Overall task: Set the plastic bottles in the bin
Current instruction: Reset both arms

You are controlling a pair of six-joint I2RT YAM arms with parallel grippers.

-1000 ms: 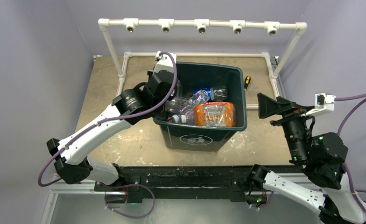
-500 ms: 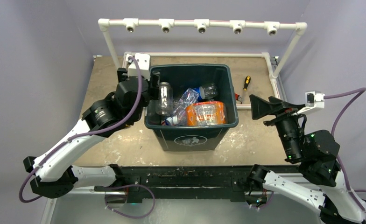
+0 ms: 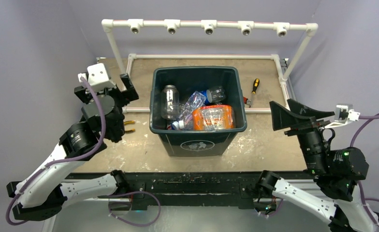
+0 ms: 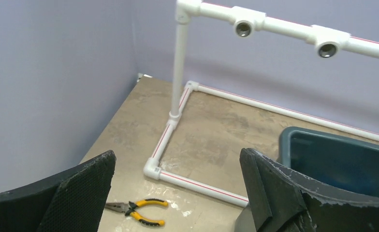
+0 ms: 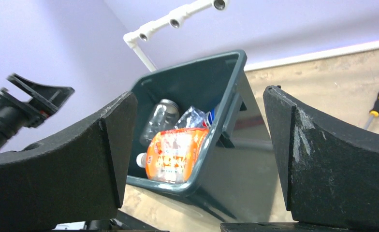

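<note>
Black left tool: jaws spread wide with nothing between them, held above the left side of the bench and well clear of the bin. Yellow-handled pliers lie on the bench below it, near the white pipe frame. Right tool: jaws also wide apart and empty, raised off the bin's right side and aimed toward it, not touching.

The dark green bin stands upright mid-bench with a white recycling logo on its near wall. The plastic bottles are piled inside. A clear bottle is by the left wall and a flattened orange bottle sits at the near right. Crumpled clear ones with blue labels lie between them, and a dark one is toward the back.

A screwdriver with a yellow and black handle lies on the bench behind and right of the bin, apart from it.
</note>
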